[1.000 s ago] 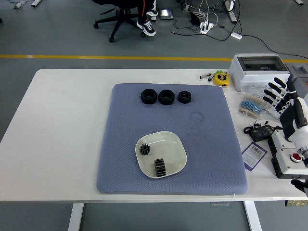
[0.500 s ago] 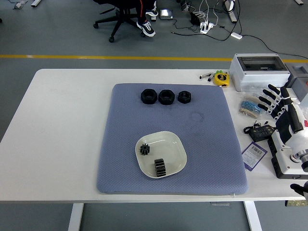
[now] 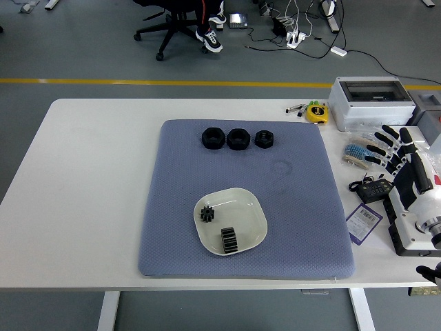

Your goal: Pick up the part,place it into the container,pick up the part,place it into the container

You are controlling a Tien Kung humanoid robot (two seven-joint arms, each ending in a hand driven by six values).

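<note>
Your right hand (image 3: pixel 386 146) hangs at three o'clock, fingers spread and empty, off the mat. Two gears (image 3: pixel 229 240) lie in the white dish (image 3: pixel 251 207) at six o'clock, so both parts seem placed. Three nuts (image 3: pixel 238 138) line the blue mat (image 3: pixel 176 207) at twelve; grey floor beyond.

I see a dimpled, matt blue-grey cloth mat (image 3: pixel 303 207) on the smooth white table (image 3: pixel 89 200). The dish (image 3: pixel 251 214) looks glossy; the black gears (image 3: pixel 229 240) matt plastic.
</note>
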